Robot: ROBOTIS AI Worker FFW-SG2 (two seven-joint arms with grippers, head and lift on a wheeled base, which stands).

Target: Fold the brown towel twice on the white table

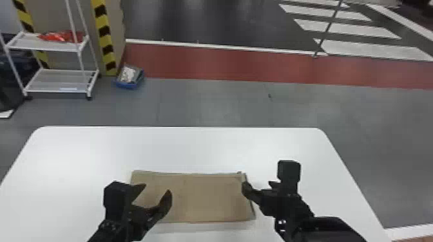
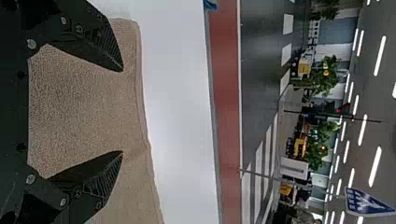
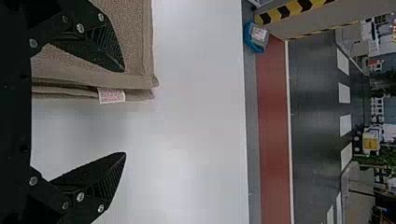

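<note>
The towel (image 1: 206, 199) lies flat on the desk (image 1: 80, 154), in the lower middle of the head view. It seems soft, light and limp, not fragile. Its layers could slip apart, so I would pinch all of them together at the right edge, near the label (image 3: 111, 95). The left gripper (image 1: 155, 189) is spread above the towel's left part; the right gripper (image 1: 257, 185) is spread at its right edge. At upper left, a blue box (image 1: 125, 85) holds something pale (image 1: 129, 74).
</note>
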